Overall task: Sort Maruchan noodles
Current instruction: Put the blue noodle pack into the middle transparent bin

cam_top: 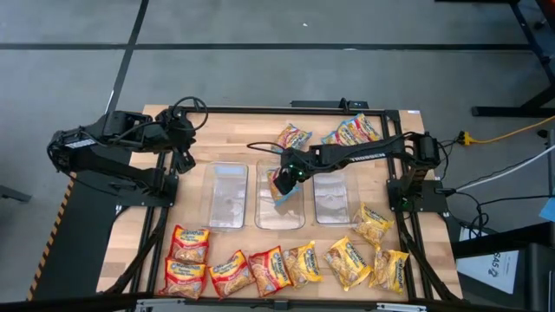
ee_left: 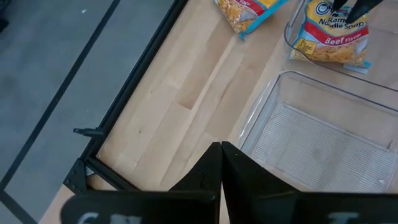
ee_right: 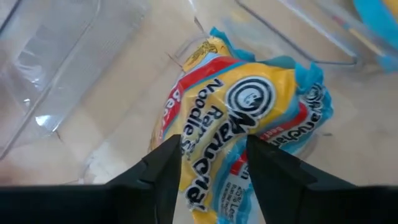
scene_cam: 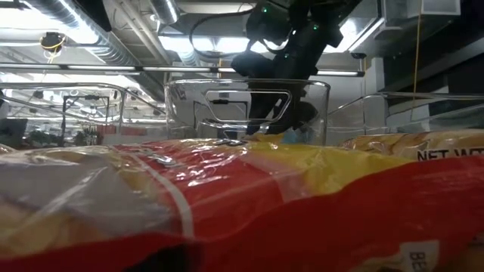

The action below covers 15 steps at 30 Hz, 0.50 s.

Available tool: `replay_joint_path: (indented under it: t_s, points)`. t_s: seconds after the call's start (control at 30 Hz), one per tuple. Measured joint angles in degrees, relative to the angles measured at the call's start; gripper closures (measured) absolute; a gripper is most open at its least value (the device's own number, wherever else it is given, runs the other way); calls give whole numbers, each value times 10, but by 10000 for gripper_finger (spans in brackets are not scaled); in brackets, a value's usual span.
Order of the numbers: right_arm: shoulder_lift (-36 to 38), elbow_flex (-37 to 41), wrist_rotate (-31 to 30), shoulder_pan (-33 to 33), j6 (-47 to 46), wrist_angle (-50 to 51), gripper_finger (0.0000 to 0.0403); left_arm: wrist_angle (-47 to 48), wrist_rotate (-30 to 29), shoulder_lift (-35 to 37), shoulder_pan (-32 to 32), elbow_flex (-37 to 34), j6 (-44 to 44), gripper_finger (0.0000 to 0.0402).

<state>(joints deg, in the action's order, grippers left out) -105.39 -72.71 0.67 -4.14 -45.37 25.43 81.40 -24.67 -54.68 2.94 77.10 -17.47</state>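
My right gripper (cam_top: 284, 176) is over the far end of the middle clear tub (cam_top: 280, 217), shut on a blue-trimmed Maruchan noodles packet (ee_right: 249, 106) with yellow and red print. The left wrist view shows this packet (ee_left: 333, 37) upright inside the tub's far end. Three more blue-trimmed packets (cam_top: 293, 136) (cam_top: 354, 130) lie flat on the table's far side. Red-orange packets (cam_top: 189, 247) and yellow packets (cam_top: 349, 263) lie in a row along the near edge. My left gripper (ee_left: 219, 168) is shut with nothing in it, raised over the table's far left. My right gripper pinches the packet's upper edge (ee_right: 211, 165) between its two fingers, one on each flat face. The fingers slant down from above and from the table's right. The crumpled packet hangs below them inside the middle tub; whether its lower end touches the tub floor, I cannot tell.
Three clear tubs stand side by side mid-table: the left one (cam_top: 227, 198), the middle one and the right one (cam_top: 333, 195). A black frame rail (cam_top: 156, 251) runs along the table's sides. Bare wood (ee_left: 180, 93) lies between the left tub and the left rail.
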Motion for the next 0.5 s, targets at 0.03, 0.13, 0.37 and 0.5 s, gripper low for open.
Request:
replay_joint_path:
  t_s: [0.03, 0.13, 0.37, 0.5]
  points:
    - [-3, -1, 2, 0, 0, 0, 233, 0, 0, 0, 0, 0, 0, 401]
    - [-6, -2, 14, 0, -9, -2, 244, 0, 0, 0, 0, 0, 0, 401]
    - [-8, -1, 18, 0, -11, -14, 263, 0, -4, 0, 0, 0, 0, 401]
    - [-8, -1, 25, 0, -12, -18, 271, 0, -4, 0, 0, 0, 0, 401]
